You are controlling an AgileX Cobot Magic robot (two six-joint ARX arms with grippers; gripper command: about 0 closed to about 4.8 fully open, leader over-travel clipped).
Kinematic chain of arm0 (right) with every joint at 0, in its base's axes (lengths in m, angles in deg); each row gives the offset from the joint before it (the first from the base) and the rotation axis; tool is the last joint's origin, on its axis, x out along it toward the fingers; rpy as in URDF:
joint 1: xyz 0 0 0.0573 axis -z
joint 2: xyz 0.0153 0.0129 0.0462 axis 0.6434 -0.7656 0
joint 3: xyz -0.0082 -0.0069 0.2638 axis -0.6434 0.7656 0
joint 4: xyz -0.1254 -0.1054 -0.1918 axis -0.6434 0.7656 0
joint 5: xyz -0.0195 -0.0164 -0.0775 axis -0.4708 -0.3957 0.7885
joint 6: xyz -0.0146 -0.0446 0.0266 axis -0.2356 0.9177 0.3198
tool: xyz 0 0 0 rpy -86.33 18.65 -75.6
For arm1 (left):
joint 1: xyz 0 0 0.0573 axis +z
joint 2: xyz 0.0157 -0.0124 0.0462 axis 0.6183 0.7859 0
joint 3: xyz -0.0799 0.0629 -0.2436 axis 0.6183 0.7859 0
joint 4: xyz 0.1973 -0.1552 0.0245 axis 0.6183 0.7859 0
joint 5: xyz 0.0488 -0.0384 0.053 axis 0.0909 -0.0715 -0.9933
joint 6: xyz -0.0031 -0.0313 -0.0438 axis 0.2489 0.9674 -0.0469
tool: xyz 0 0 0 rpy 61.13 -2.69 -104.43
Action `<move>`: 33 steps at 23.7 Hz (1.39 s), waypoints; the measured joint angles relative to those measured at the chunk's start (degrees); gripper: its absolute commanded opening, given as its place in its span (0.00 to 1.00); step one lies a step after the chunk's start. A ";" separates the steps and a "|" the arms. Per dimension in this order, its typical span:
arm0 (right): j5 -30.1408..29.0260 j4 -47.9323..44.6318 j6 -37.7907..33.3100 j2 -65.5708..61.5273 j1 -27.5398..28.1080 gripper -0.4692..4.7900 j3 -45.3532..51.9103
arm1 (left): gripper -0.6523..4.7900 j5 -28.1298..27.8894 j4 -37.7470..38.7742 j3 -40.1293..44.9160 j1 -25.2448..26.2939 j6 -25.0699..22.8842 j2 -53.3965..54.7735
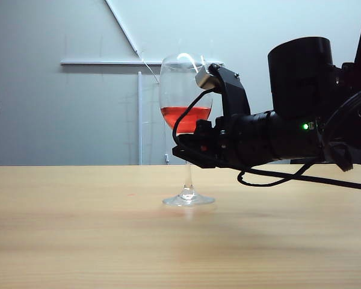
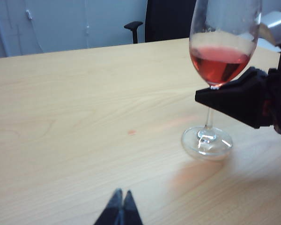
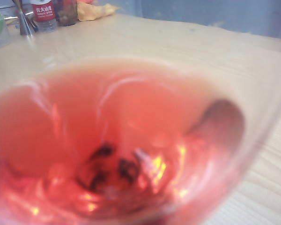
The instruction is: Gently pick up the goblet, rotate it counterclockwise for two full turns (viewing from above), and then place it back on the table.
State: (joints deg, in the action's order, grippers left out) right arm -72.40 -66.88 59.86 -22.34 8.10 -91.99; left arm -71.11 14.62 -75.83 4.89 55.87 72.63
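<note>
A wide, light wood-grain desk [image 1: 78, 241] is seen, and on it the goblet [image 1: 186, 120] is stood upright on its round foot — red liquid in its bowl. At the far edge, in the right wrist view, a labelled bottle [image 3: 43, 14] is seen — blurred.

The right arm reaches in level from the right side of the exterior view. Its end effector [image 1: 189, 153] is closed on the stem of the goblet [image 1: 185, 96], just under the bowl. The left end effector [image 2: 121, 208] hangs low above the bench [image 2: 75, 117], well apart, with its fingertips pressed together.
</note>
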 measured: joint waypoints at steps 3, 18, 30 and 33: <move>-0.02 0.04 0.00 0.00 -0.02 0.22 0.00 | 0.11 0.00 -0.02 0.00 0.00 0.00 -0.20; -1.11 1.11 0.09 0.11 0.00 0.51 0.09 | 0.11 0.00 0.00 0.00 0.00 0.00 -0.20; 2.60 -2.03 0.11 8.79 0.02 0.62 12.07 | 0.11 0.04 0.00 0.00 1.66 0.00 -0.20; 4.85 -2.10 0.09 14.01 0.02 0.62 17.25 | 0.11 0.28 0.00 0.00 6.23 0.00 -0.20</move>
State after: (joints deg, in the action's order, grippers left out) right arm -67.55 -68.98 59.95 -8.33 8.12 -74.75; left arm -70.82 14.62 -75.83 11.12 55.87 72.43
